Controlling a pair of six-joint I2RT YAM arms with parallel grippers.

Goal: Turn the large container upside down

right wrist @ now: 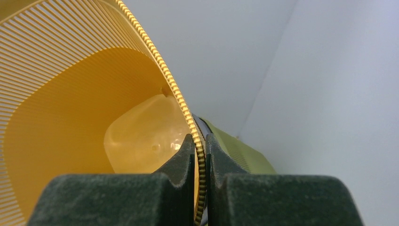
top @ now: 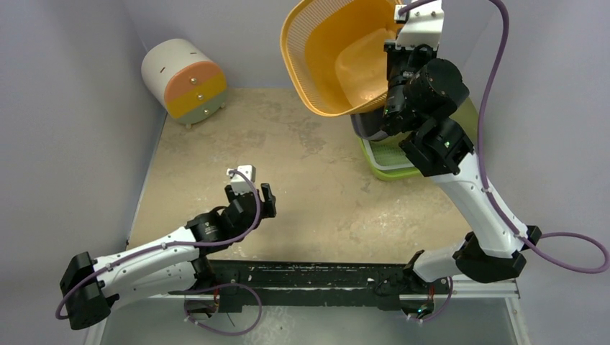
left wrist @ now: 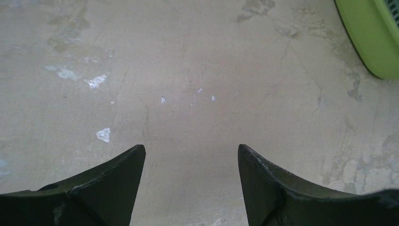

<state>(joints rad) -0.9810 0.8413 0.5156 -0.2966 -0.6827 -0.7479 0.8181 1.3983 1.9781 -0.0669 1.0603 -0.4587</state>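
The large container is an orange slatted basket (top: pixel 327 54), lifted high at the back right and tipped on its side, its opening facing the camera. My right gripper (top: pixel 392 61) is shut on its rim; in the right wrist view the ribbed rim (right wrist: pixel 188 120) is pinched between my fingers at the gripper (right wrist: pixel 200 146). My left gripper (top: pixel 248 198) is open and empty, low over the table's middle left; the left wrist view shows the gripper (left wrist: pixel 190 155) over bare tabletop.
A green basket (top: pixel 392 154) sits on the table under the right arm, with a dark container partly hidden by the orange basket; the green edge shows in the left wrist view (left wrist: pixel 371 37). A white, pink, yellow and green drawer cylinder (top: pixel 183 77) lies at the back left. Grey walls surround the table.
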